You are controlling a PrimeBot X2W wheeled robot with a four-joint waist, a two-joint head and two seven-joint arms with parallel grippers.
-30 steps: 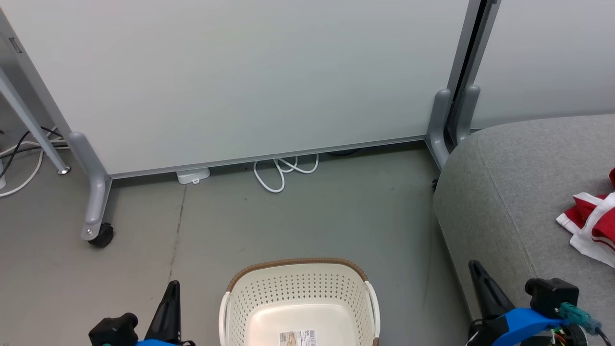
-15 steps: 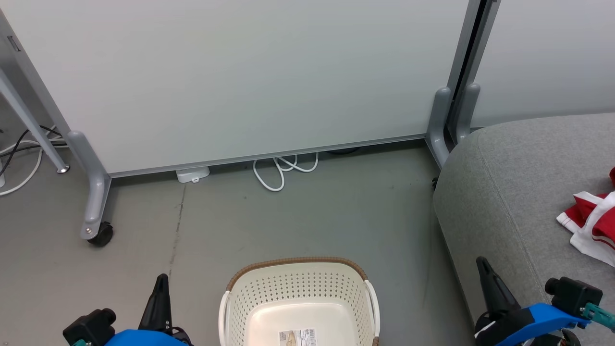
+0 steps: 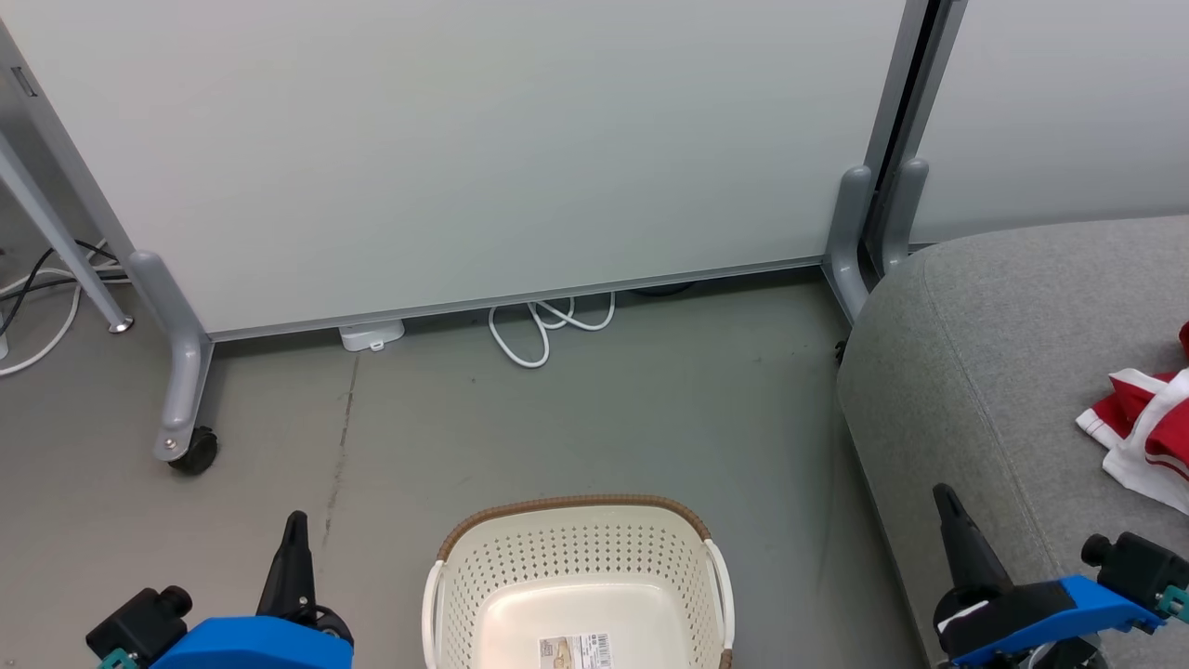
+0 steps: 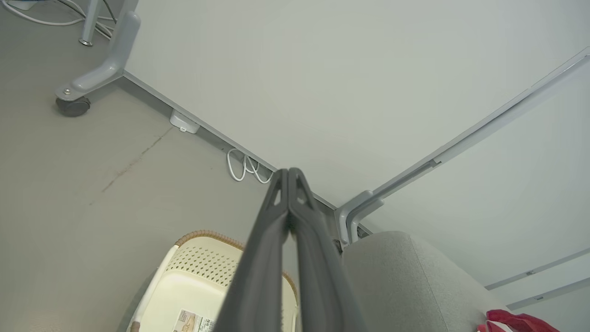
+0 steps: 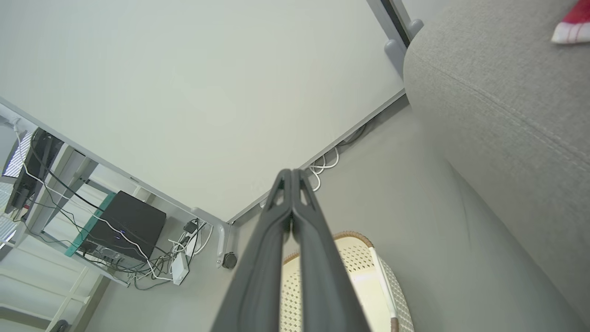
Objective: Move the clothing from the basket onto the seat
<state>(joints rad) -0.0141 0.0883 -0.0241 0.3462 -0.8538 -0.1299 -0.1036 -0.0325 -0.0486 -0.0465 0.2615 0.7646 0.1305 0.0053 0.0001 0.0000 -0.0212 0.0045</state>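
The left claw (image 4: 288,173) and right claw (image 5: 292,173) each press their two fingers flat together on nothing, held low either side of the basket (image 3: 576,509). That reads as a rest pose, since what shows of the basket's bottom holds only a barcode sticker (image 3: 576,652). The clothing (image 3: 1138,437) lies rumpled on the seat (image 3: 975,372), well in from its rounded edge nearest the basket, so the job seems done.

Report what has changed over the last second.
Both shut, empty grippers swung apart in the head view: the left gripper drifted left, the right gripper drifted right. Nothing was grasped or released. The cream perforated plastic basket stayed put, and the red-and-white clothing stayed on the grey fabric seat.
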